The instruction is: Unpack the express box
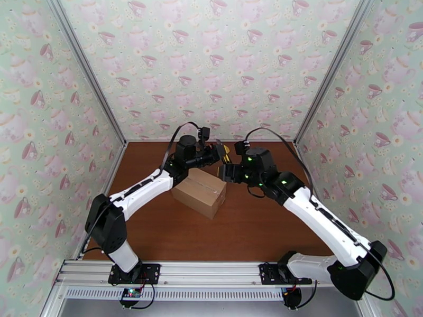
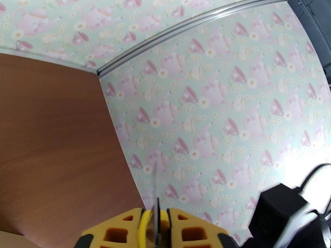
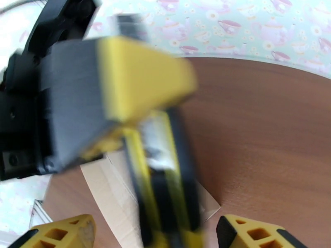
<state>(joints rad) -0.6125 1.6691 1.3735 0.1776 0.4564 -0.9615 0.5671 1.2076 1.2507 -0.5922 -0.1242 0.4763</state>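
Observation:
The express box (image 1: 200, 192), a plain brown carton with its flaps shut, lies on the brown table in the middle. It also shows as pale cardboard (image 3: 105, 184) in the right wrist view. Just above the box's far right corner, my left gripper (image 1: 221, 153) is shut on a yellow-and-black cutter knife (image 3: 165, 182). In the left wrist view its thin blade (image 2: 154, 191) sticks up between the yellow fingers (image 2: 120, 232). My right gripper (image 1: 227, 169) faces the left one. It is open, with one yellow finger (image 3: 62, 234) on each side of the knife's lower end.
Patterned walls close in the table (image 1: 254, 233) on three sides, with metal corner posts (image 1: 322, 80) at the back. The arm bases sit on a rail (image 1: 211, 276) at the near edge. Bare table lies in front of the box.

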